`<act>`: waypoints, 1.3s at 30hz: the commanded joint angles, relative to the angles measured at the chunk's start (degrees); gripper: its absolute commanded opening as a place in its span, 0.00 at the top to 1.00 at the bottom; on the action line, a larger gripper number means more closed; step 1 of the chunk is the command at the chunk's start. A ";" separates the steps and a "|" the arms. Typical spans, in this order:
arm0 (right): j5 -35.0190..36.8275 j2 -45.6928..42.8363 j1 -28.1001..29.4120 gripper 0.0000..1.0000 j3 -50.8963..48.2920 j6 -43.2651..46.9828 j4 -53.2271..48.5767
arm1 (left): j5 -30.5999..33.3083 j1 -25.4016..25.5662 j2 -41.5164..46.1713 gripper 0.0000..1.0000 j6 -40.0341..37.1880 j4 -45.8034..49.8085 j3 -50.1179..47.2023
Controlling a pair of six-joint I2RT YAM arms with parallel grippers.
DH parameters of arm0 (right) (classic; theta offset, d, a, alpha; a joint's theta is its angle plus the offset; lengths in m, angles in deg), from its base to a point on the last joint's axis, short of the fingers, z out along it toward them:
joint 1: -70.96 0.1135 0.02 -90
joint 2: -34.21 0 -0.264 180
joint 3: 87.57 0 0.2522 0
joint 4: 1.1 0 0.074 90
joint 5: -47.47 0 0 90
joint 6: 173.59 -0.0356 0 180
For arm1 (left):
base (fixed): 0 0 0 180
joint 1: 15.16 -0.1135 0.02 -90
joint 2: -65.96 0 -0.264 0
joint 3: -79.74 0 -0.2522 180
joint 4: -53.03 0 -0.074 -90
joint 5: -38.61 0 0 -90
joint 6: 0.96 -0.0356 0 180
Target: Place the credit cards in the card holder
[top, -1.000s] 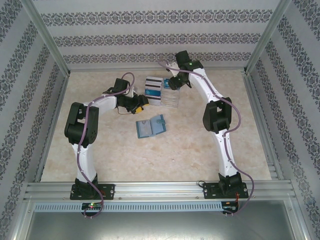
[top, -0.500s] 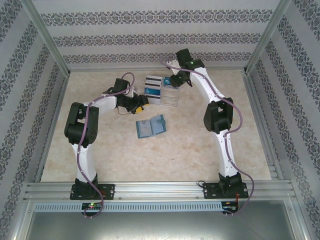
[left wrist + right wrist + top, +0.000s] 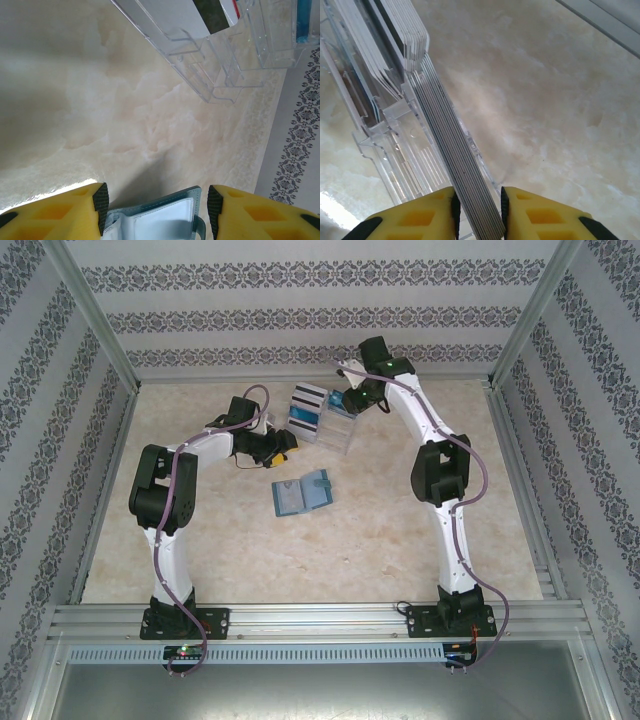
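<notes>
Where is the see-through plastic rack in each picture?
Top external: the rack sits just above the middle.
Left wrist: the rack runs along the top, toward the right.
Right wrist: the rack runs down the left side.
Shared landmark: the cards standing in it.

teal card holder [image 3: 302, 494], perhaps grey-edged cards [image 3: 465, 175]

The table [image 3: 400, 560] carried a left arm [image 3: 165, 495] and a right arm [image 3: 440, 475], two in all, one open card holder [image 3: 302, 495] near its middle, one clear plastic rack [image 3: 340, 435] toward its far edge, and credit cards [image 3: 308, 418] packed too tightly to count.
</notes>
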 commanded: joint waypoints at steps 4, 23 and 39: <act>-5.06 -2.08 -2.13 0.69 -0.15 -1.75 -2.05 | -0.87 0.76 -0.29 0.43 0.16 0.13 0.91; -3.49 -1.42 -1.60 0.41 -1.48 -1.64 -0.76 | -0.86 0.93 -0.47 0.43 0.33 0.13 1.27; 5.90 4.24 -0.01 0.38 3.95 -1.70 0.23 | -1.06 1.02 -0.39 0.43 0.11 0.39 1.40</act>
